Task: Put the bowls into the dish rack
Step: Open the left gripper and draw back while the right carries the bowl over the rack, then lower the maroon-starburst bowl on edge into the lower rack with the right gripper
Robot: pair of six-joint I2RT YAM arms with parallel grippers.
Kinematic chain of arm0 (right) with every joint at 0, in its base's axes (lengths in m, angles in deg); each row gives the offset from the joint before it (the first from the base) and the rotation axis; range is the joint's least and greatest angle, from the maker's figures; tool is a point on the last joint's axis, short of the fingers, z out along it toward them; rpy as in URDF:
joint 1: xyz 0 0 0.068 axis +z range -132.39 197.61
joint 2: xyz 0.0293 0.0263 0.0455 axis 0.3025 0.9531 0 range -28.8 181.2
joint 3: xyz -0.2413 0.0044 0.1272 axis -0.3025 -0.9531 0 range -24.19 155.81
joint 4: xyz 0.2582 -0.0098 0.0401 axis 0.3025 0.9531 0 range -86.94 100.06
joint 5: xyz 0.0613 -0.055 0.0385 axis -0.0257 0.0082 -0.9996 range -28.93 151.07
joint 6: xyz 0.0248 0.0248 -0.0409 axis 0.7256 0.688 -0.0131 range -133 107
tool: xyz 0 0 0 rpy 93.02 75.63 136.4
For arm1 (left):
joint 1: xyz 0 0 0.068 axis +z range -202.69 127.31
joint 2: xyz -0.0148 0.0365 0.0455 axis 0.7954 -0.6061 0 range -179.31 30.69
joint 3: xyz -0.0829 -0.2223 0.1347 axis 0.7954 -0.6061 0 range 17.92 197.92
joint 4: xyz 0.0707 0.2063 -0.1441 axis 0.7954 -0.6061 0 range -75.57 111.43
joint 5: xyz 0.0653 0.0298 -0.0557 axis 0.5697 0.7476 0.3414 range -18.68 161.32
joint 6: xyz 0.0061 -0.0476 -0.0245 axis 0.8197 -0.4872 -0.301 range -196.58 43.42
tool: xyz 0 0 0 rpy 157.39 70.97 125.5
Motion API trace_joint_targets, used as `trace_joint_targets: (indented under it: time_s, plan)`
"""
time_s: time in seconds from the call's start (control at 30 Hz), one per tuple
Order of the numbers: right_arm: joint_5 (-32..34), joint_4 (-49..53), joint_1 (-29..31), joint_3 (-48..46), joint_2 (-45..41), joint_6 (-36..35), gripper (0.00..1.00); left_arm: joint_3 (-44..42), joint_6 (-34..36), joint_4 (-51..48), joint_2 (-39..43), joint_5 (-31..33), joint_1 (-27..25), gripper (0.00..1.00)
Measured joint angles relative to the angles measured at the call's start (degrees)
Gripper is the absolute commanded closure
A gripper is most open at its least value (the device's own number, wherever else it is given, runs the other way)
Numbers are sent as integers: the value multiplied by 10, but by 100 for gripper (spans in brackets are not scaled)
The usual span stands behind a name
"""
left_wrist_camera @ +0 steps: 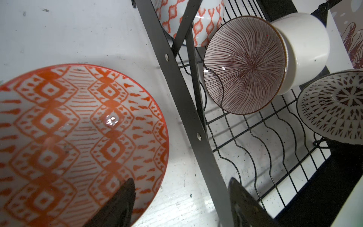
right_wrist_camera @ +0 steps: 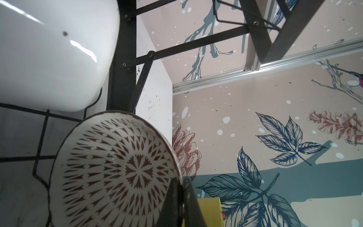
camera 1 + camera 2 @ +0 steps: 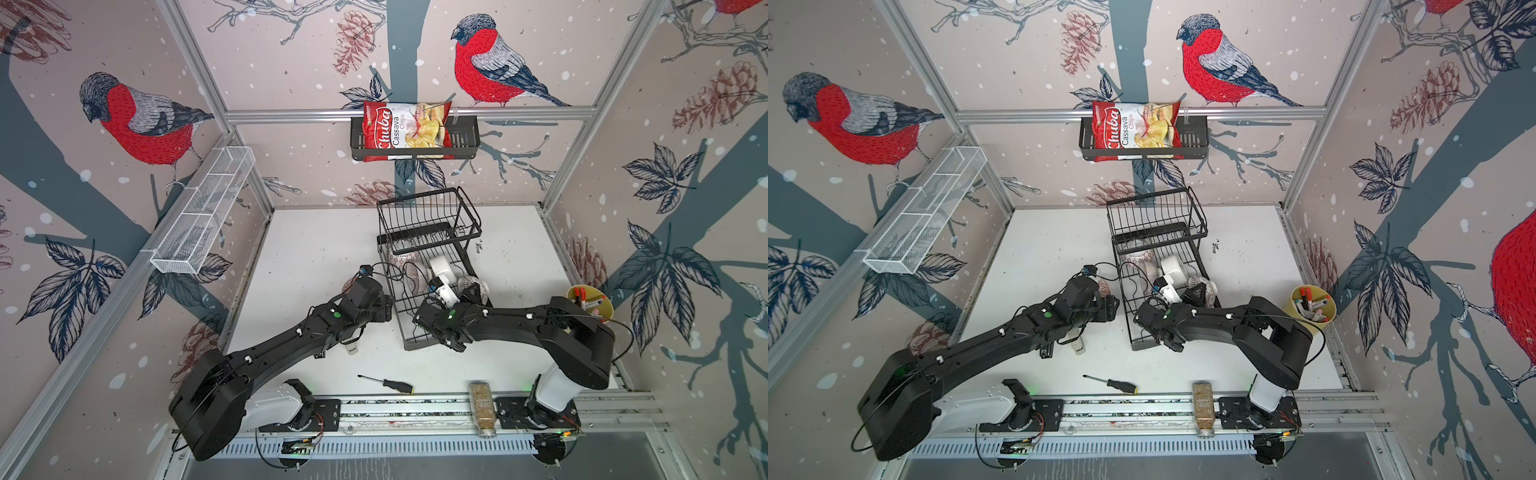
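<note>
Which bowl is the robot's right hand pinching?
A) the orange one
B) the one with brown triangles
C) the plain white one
B: in the right wrist view the shut right gripper clamps the rim of the brown-triangle bowl.

Bright, even light fills both top views. Soft shadows lie on the white surface [image 3: 316, 249], and straight lines bow toward the corners. Glare glints on the orange bowl [image 1: 111, 120] and the white bowl [image 2: 59, 59] — both close, slightly soft.
</note>
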Motion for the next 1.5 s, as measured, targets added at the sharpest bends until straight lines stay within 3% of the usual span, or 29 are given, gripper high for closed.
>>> trace_joint_targets:
  time_s: [0.53,0.73,1.17,1.37,1.5]
  plan:
    - [43,85,2,31,71,90,100,-8,0,3,8,-7,4,26]
    - [54,86,7,27,79,90,100,-8,0,3,11,-9,7,26]
    - [0,-9,27,-26,42,-48,100,-14,0,4,23,-10,9,27]
    - [5,2,28,-15,59,-55,100,-16,0,13,31,-10,10,26]
    - [3,15,24,-8,63,-47,94,-16,0,14,35,-10,10,27]
